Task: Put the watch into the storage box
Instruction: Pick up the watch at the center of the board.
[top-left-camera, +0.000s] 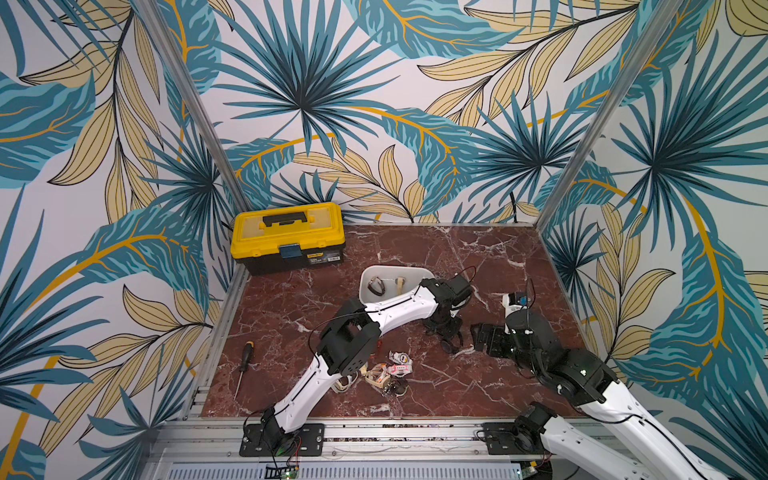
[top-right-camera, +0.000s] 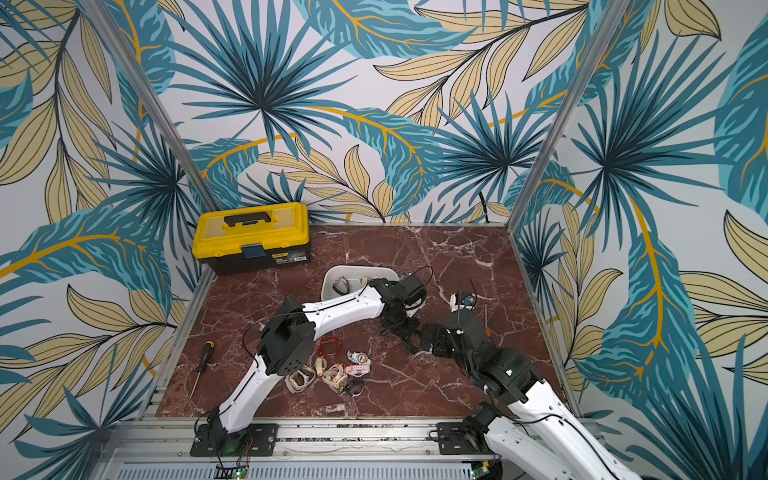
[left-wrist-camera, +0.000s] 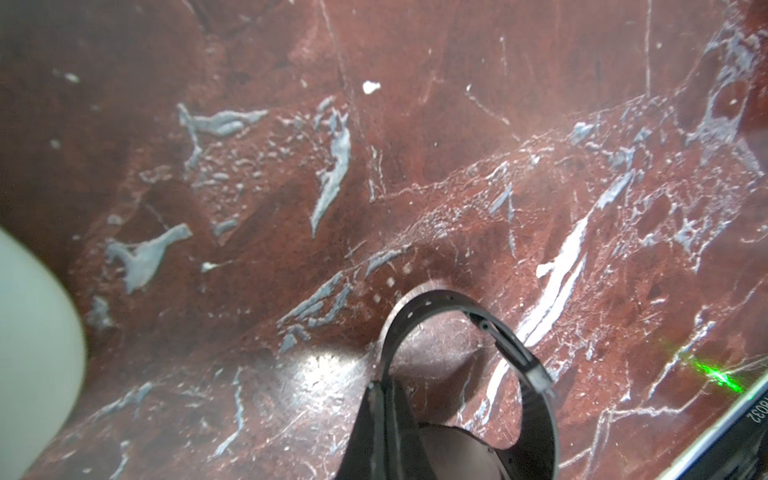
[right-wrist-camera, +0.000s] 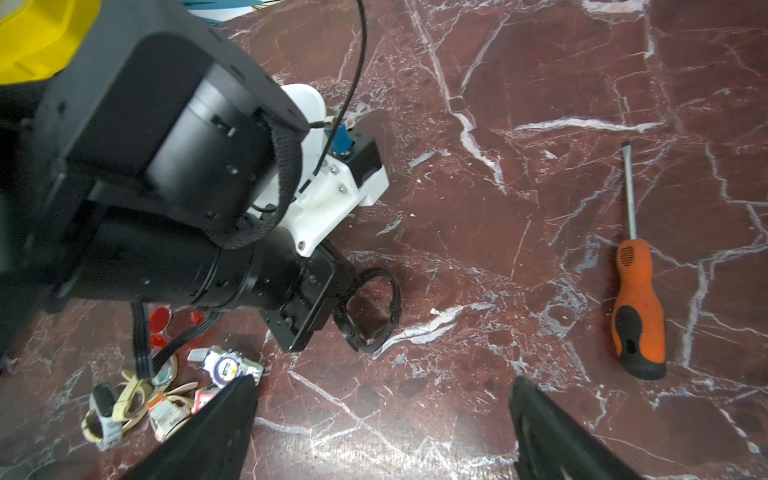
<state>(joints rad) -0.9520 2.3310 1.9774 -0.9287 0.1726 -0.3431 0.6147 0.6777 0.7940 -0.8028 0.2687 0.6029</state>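
Left gripper (right-wrist-camera: 343, 316) clamped on strap of black watch (left-wrist-camera: 440, 296) — watch low at marble table (top-left-camera: 457, 395), near storage box (top-left-camera: 415, 276), not in it. Right gripper (right-wrist-camera: 382, 415) jaws wide, empty. Step, likely: grasp made. Next — lift, clear box rim, release.

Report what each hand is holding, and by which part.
The left hand pinches the black watch by its strap; the right hand is open, holding nothing.

White-shelled arms (top-left-camera: 399, 305), black joints, thin black cables, small screws; right end effector (right-wrist-camera: 382, 380) with black fingers (right-wrist-camera: 216, 428)
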